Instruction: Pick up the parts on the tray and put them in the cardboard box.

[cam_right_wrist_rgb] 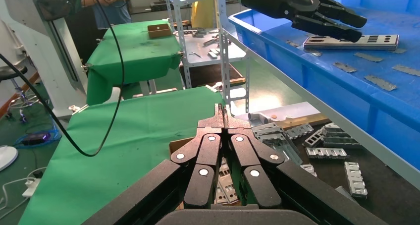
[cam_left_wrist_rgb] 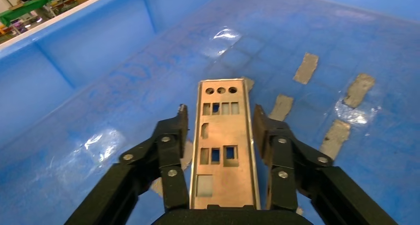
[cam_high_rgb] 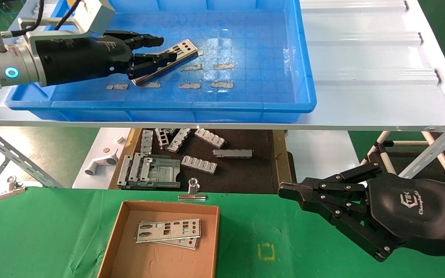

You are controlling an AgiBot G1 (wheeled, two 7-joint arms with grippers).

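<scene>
Parts: two plates (cam_high_rgb: pixel 168 231) already lie in the cardboard box (cam_high_rgb: pixel 118 247). One plate (cam_left_wrist_rgb: pixel 225 140) remains on the blue tray (cam_high_rgb: pixel 245 104), lying flat between the left gripper's (cam_left_wrist_rgb: pixel 220 128) open jaws, apparently ungrasped. The right gripper (cam_right_wrist_rgb: pixel 224 117) idles, fingertips together, empty, beside the box.

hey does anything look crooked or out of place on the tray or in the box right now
Nothing serious. The one part left in the tray lies diagonally, with the open left gripper straddling it. In the cardboard box, two parts are stacked slightly askew. The right gripper sits shut, off to the side.
</scene>
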